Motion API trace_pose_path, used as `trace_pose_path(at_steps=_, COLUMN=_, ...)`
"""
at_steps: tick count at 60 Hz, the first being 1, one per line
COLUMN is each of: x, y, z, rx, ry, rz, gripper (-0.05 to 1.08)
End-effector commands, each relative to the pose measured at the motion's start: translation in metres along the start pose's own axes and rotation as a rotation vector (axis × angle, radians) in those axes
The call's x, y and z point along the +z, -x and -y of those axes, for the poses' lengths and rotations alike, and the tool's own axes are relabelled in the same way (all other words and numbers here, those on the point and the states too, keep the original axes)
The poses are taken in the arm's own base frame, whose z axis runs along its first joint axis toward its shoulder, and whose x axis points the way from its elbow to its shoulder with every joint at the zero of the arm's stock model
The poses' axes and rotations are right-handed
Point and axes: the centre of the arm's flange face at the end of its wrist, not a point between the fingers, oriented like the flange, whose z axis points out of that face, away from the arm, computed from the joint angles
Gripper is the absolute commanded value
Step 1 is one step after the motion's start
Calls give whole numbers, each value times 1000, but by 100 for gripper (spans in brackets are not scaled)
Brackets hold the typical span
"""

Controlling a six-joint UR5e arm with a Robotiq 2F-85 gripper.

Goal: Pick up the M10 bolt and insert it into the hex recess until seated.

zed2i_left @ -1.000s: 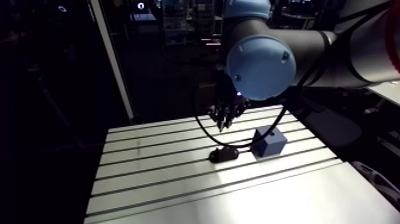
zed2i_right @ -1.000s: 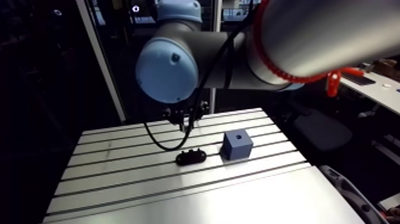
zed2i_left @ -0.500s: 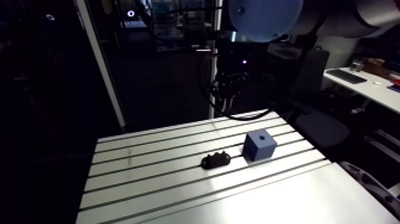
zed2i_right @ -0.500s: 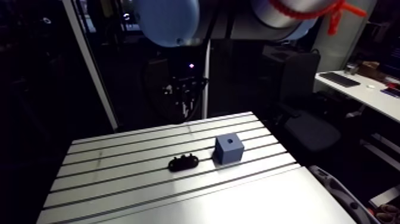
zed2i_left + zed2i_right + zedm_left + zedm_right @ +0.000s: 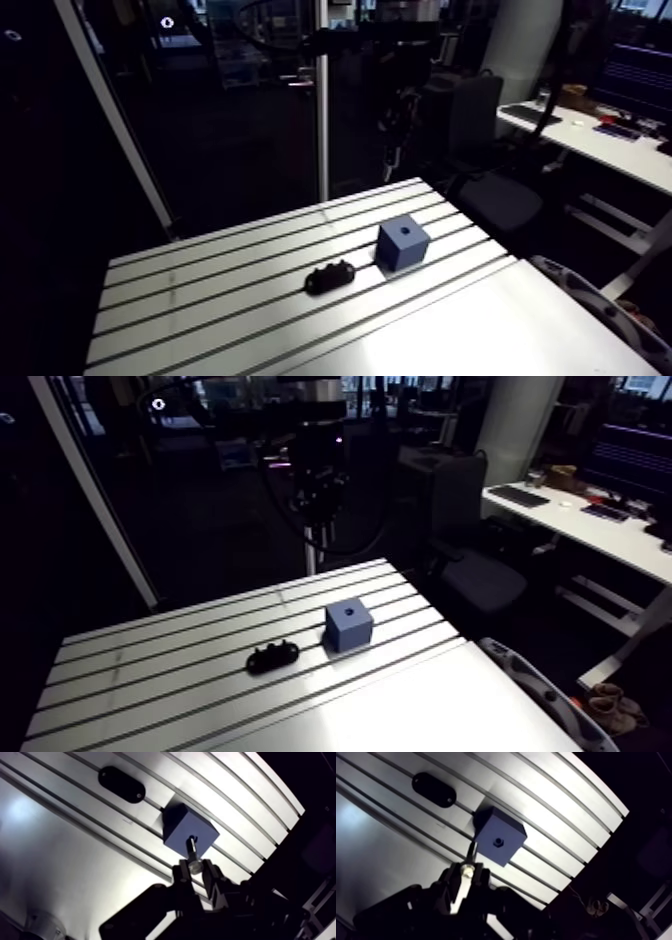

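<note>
Blue block (image 5: pixel 179 826) on the table (image 5: pixel 200 300), M10 bolt (image 5: pixel 193 853) held high above it.
I read the gripper (image 5: pixel 196 869) as clamped on the bolt, shank pointing down at the block's hex recess (image 5: pixel 498 842). Earlier it hung low by the black oval piece (image 5: pixel 329 276). Now it is well clear of the table, and block and oval piece sit unmoved.

Worktop (image 5: pixel 200 310): we see a slotted aluminium surface with parallel grooves running its length. Black oval piece (image 5: pixel 330 276): we see it lying flat near the worktop's middle, across one groove, with a small pale spot near one end.
</note>
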Motion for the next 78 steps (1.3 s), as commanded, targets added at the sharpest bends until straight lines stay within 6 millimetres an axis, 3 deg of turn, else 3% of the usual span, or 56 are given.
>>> trace_pose_path(at_steps=1, x=4, y=15, z=-16, rx=-112, ry=11, rz=108, gripper=102)
trace_pose_path(at_steps=29, x=28, y=9, z=-28, rx=-118, ry=4, rz=134, gripper=103)
trace_pose_path(at_steps=78, x=71, y=4, z=-28, rx=-113, ry=-47, rz=158, gripper=107)
